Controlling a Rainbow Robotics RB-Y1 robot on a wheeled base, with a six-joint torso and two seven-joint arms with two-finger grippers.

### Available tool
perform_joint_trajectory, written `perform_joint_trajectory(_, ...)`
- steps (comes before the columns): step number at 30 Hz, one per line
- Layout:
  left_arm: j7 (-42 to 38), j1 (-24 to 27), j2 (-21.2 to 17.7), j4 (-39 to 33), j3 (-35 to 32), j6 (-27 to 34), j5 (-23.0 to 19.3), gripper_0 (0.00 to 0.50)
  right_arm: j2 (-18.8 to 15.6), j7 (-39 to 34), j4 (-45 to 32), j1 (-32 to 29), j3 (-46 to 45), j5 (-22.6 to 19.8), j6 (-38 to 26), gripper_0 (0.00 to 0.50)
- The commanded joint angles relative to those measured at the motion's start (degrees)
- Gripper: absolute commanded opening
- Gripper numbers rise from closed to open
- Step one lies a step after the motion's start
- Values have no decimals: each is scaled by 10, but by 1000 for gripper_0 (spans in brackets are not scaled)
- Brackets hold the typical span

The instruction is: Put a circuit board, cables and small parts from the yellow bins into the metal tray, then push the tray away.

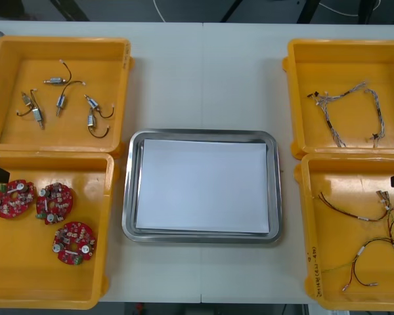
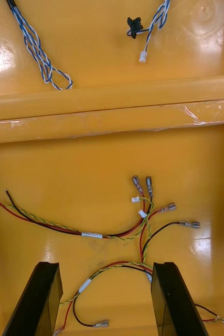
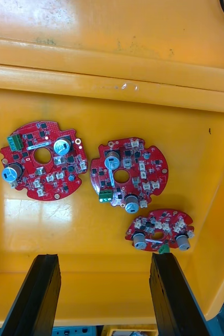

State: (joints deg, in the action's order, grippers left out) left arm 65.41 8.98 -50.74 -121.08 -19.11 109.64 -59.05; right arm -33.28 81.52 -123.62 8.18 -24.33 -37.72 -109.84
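Both jaws released, nothing held. Metal tray point(image 1: 130, 197) sits mid-table, white inside, not yet loaded. Left gripper point(image 3: 104, 260) hangs over the near-left yellow bin point(image 1: 26, 269), right gripper point(image 2: 105, 268) over the near-right yellow bin point(image 1: 304, 230). Three circuit boards point(image 3: 128, 171) lie flat just ahead of the left fingers, path unobstructed. Red and yellow cables point(image 2: 106, 236) run crosswise at the right fingers. Small metal parts point(image 1: 60, 102) lie far-left.
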Motion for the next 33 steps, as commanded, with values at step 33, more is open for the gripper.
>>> perform_joint_trajectory(33, 39, -11, -25, -15, -18, 4, 3, 500, -13, -4, -20, -9, -10, -4, -2, 500)
